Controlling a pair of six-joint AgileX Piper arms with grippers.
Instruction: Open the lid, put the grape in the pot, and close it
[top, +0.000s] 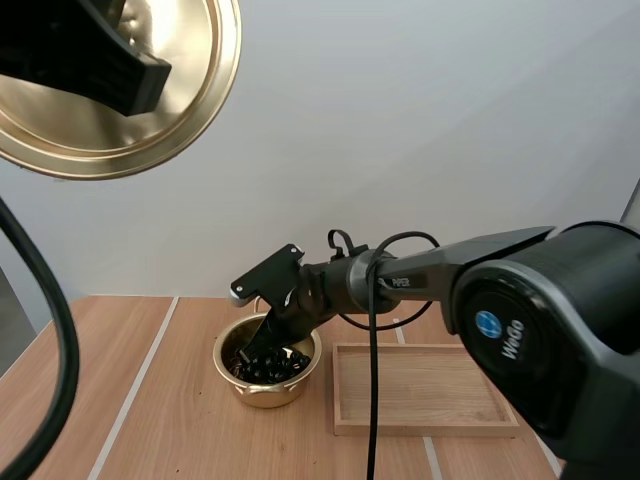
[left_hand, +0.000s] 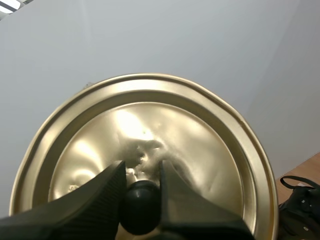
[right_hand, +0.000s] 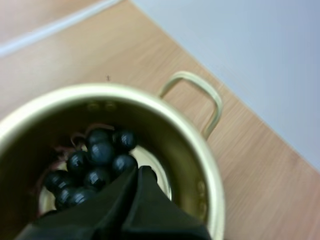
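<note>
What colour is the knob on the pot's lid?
The knob is black, set on the gold lid; the left wrist view shows it best.

The right gripper (right_hand: 139, 171) reaches down into the mouth of a gold-coloured pot (right_hand: 110, 88), its two black fingers pressed together into a single dark wedge. The tips sit just beside a bunch of dark grapes (right_hand: 97, 160) and look to be touching the nearest berries, though I cannot tell whether anything is caught between them. The grapes lie in a heap on the pot's floor, glossy and almost black, with a bit of thin stem showing at the far edge of the heap. The pot stands lidless on a light wooden table (right_hand: 260, 175), and its looped handle (right_hand: 212, 102) sticks out from the rim on the side away from the gripper. A pale stripe (right_hand: 55, 27) runs across the tabletop beyond the pot.
</note>
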